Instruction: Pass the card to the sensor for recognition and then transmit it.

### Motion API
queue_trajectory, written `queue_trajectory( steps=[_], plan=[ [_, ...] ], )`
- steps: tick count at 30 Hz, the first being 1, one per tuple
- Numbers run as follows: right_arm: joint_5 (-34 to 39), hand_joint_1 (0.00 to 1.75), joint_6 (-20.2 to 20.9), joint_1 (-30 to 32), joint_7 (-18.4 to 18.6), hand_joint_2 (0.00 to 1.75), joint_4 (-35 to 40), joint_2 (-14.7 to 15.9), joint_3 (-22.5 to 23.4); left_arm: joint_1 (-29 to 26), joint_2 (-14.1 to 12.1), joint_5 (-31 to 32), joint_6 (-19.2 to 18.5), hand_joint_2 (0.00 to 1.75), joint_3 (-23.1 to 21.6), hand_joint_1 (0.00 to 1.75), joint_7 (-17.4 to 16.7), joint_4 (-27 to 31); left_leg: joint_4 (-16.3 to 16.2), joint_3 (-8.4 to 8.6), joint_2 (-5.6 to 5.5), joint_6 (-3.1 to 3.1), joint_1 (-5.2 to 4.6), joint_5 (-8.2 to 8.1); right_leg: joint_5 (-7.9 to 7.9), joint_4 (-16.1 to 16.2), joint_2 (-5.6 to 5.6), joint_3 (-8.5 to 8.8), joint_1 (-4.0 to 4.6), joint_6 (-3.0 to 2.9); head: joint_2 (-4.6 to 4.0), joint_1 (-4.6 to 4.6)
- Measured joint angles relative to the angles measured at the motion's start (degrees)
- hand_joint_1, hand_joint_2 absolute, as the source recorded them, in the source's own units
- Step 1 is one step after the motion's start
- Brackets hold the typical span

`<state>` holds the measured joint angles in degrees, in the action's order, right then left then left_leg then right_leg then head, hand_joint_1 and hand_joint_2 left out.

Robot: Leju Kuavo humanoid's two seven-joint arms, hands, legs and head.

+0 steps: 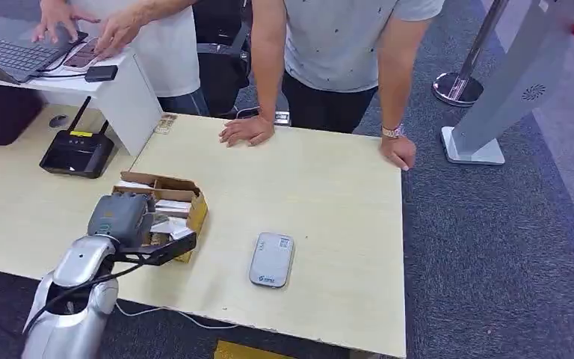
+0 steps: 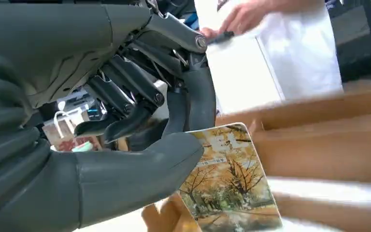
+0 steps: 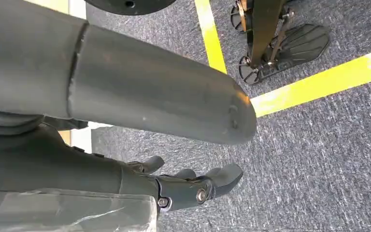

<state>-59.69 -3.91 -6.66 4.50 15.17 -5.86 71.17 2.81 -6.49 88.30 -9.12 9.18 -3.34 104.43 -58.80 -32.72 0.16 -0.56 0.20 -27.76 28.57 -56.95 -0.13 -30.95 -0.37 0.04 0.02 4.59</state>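
Left hand [image 1: 131, 224] is seen over the open cardboard box [image 1: 194, 206] near the front left of the pale wooden table [image 1: 329, 202]. In the left wrist view the hand [image 2: 101, 145] is closed on a card [image 2: 229, 179] printed with yellow autumn trees: the thick thumb is laid on the card's face and the darker fingers [image 2: 125, 96] are curled behind it. The card is held just above the box's brown walls [image 2: 319, 140], tilted rather than flat.

Right hand [image 3: 174, 186] is shown hanging beside the body over grey carpet [image 3: 319, 169] crossed by yellow lines [image 3: 319, 79]. Its fingers are loosely spread and nothing is held in them.

A flat grey sensor [image 1: 271, 259] is placed on the table to the right of the box, apart from it and near the front edge. A black router [image 1: 78, 153] with upright antennas is set further back on the left. At the far edge, a person's two hands [image 1: 248, 131] are rested on the tabletop, a watch being worn on one wrist. A second person's hands are at a laptop [image 1: 11, 52] and a phone on a raised white stand at the far left.
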Motion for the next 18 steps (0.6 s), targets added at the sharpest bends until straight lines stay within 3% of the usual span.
queue_trajectory(
  steps=[12,18],
  plan=[
    [0.5,0.0,0.1,0.0,-0.5,0.0,0.0,0.0,0.0,10.5,-3.8,-10.0,-6.6,1.75,2.9,1.75,2.6,-0.7,0.0,0.0,0.01,0.02,0.0,0.01,0.0,0.0,0.02,-0.01,0.0,0.0,0.0,0.0],
    [0.5,0.0,0.1,0.0,-0.5,0.0,0.0,0.0,0.0,12.9,-5.4,-11.2,-7.3,1.75,3.5,1.75,2.6,-1.4,0.0,-0.01,0.01,0.02,0.0,0.01,0.0,0.0,0.02,-0.01,0.0,0.0,0.0,-0.02]
  ],
)
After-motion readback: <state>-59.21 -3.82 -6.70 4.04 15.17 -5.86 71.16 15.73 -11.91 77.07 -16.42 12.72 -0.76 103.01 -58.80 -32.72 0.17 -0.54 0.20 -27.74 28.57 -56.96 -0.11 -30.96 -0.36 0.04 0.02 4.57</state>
